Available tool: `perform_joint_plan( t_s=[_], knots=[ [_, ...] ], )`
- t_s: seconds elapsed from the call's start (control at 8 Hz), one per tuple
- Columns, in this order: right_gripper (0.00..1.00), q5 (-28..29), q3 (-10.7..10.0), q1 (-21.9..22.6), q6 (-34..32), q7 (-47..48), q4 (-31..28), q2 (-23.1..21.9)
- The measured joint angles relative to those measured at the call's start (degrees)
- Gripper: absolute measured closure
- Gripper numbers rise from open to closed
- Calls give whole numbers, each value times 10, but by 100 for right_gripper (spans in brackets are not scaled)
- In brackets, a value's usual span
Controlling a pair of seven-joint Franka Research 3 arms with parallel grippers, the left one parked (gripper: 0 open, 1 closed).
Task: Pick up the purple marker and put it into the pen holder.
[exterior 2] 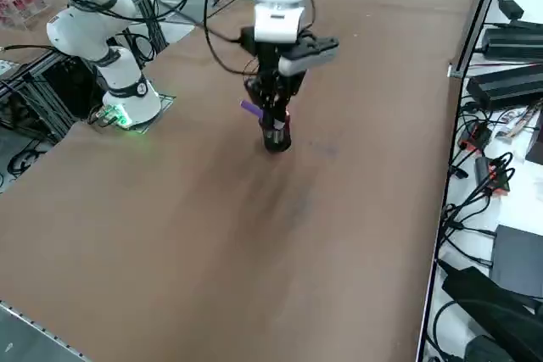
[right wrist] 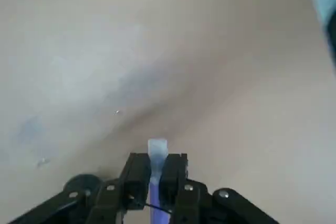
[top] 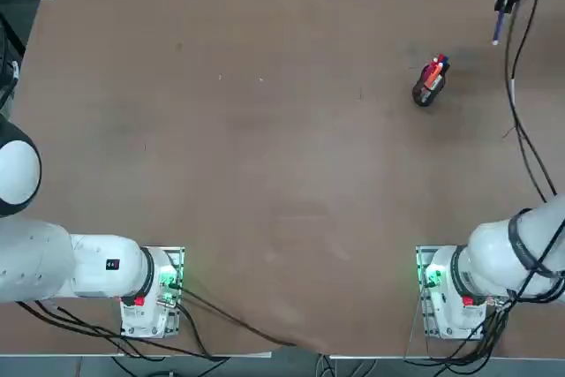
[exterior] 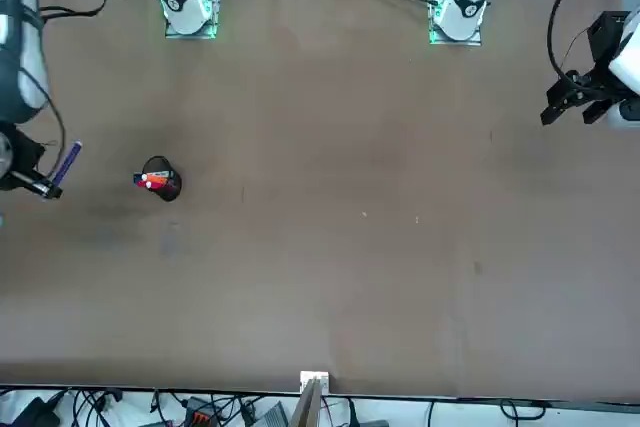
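Right gripper (right wrist: 158, 174): fingers closed on purple marker (right wrist: 158, 203), raised above surface (exterior 2: 212, 252)
Pen holder (top: 425, 93): on surface, holding red and orange pens (top: 433, 72)

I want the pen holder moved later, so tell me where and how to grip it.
Grip the pen holder by its dark rounded body, probably from above, fingers on opposite sides, clear of the coloured pens jutting from one end. The right gripper, over the table's far right corner, is shut on the purple marker, so that should go first.
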Motion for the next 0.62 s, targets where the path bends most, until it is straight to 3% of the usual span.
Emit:
perform_joint_plan(
  t_s=[0.38,0.62],
  knots=[
    [86,-142,0,76,-74,279,1,8],
    [86,-199,0,108,-157,440,1,13]
  ],
)
